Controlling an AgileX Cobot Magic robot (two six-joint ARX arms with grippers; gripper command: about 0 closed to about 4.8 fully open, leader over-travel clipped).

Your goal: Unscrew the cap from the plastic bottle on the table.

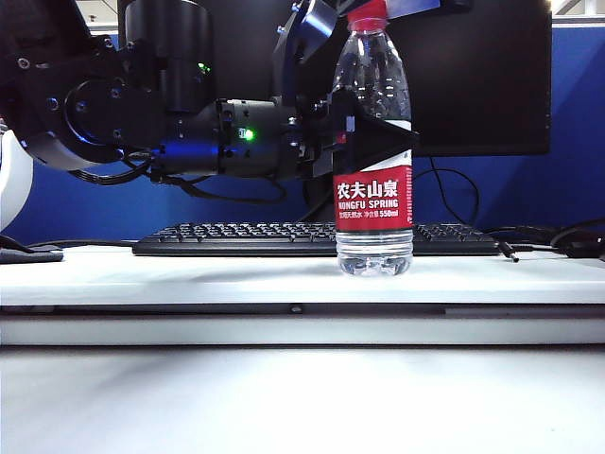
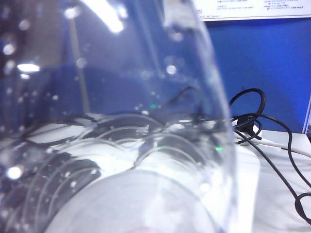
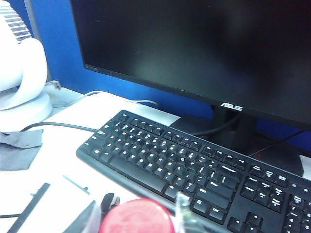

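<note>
The plastic bottle (image 1: 373,199) stands upright on the table (image 1: 189,274) in front of the keyboard. My left gripper (image 1: 378,142) reaches in from the left, and its black fingers are shut on the bottle's body at the upper, white part of the label. In the left wrist view the clear bottle wall (image 2: 121,121) fills most of the picture and hides the fingers. The red cap (image 1: 367,11) sits on the neck. My right gripper (image 3: 137,206) points nearly level at the cap (image 3: 138,219), with one clear finger (image 3: 183,211) close on each side. Blur hides whether they touch it.
A black keyboard (image 1: 236,238) lies right behind the bottle, with a dark monitor (image 1: 492,76) on its stand beyond it. A white fan (image 3: 19,73) stands at the far left. Loose black cables (image 2: 262,131) trail over the table to the right of the bottle.
</note>
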